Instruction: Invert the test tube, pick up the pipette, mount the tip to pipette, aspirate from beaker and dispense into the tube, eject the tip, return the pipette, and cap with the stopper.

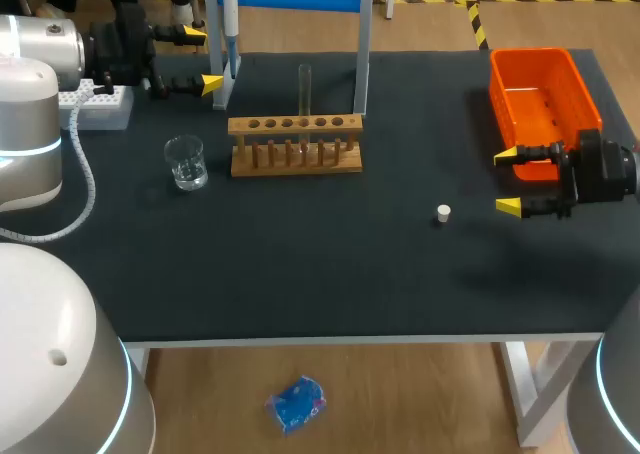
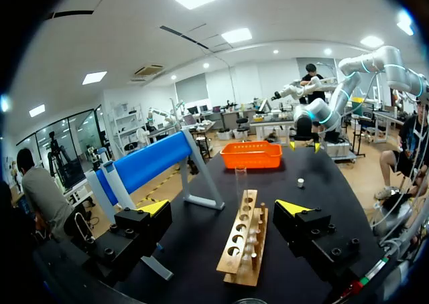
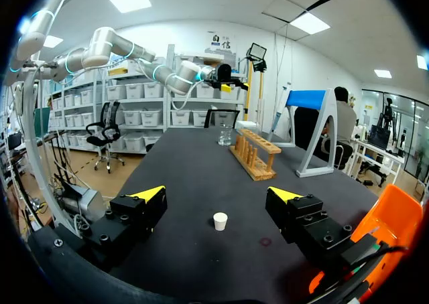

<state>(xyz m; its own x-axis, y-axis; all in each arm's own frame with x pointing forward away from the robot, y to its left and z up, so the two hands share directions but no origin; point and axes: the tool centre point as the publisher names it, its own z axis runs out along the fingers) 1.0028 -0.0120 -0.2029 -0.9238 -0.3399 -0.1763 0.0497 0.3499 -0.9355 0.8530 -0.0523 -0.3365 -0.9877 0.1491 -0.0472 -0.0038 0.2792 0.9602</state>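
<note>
A black table top (image 1: 330, 274) carries a wooden rack (image 1: 240, 126) with a row of holes near its middle rear, a white-legged, blue-topped stand (image 1: 364, 54) just behind it, and, well apart at the far right corner, an orange bin (image 1: 500, 99).

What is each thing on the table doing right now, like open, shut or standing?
Clear glass test tube: standing in the wooden rack, uncapped.
Small glass beaker: upright, seems to hold clear liquid.
Small white stopper: lying loose, apart from the tube.
Left gripper: open, empty.
Right gripper: open, empty.
</note>
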